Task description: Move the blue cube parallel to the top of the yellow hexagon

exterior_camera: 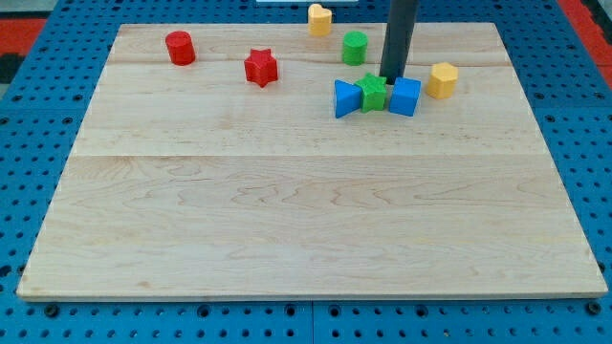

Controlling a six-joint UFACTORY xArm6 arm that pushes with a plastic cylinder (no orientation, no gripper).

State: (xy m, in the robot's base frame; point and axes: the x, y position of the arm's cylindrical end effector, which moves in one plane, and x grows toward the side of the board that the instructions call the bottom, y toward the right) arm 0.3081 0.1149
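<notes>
Rod tip — my tip (391,78) — stands on the bench (287,220) just behind the gap between the green star (374,92) and the blue cube (404,96), close to both; contact with either cannot be confirmed. No jaws are fitted, so nothing is held.

Blue cube sits just clear of the green star on the view's left, which touches a blue wedge-like block (346,98) — the three form one row. Yellow hexagon (442,80) lies just to the view's right of the cube and slightly nearer the view's top, apart from it.

Green cylinder (355,47) stands behind the row. Yellow heart (319,18) lies at the top edge. Red star (260,67) and red cylinder (180,48) occupy the view's upper left, well apart from the rest.
</notes>
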